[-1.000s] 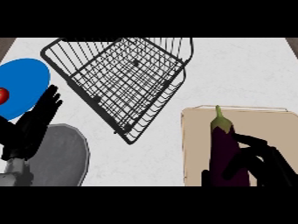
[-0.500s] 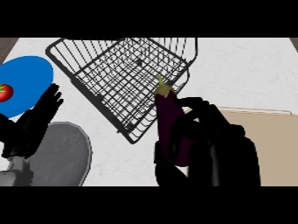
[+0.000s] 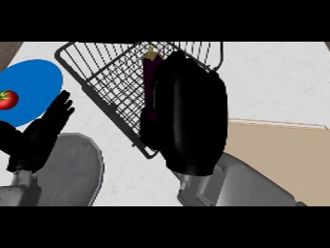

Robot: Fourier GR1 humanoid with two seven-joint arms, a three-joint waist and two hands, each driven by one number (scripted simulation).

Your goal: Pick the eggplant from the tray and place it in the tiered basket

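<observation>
My right hand [image 3: 187, 116] is shut on the dark purple eggplant [image 3: 151, 72] and holds it over the black wire tiered basket [image 3: 103, 72] at the top centre. Only the eggplant's stem end and left side show; the hand hides the rest. The beige tray [image 3: 289, 145] lies at the lower right with nothing visible on it. At the left edge my left hand [image 3: 35, 135] rests open, fingers up.
A blue plate [image 3: 32, 87] with a red tomato [image 3: 5, 99] sits at the far left, just beyond my left hand. The counter is white, with wooden strips at its top corners.
My right hand has carried the eggplant from the tray up and to the left, and it now sits over the basket. The left hand has not moved.
</observation>
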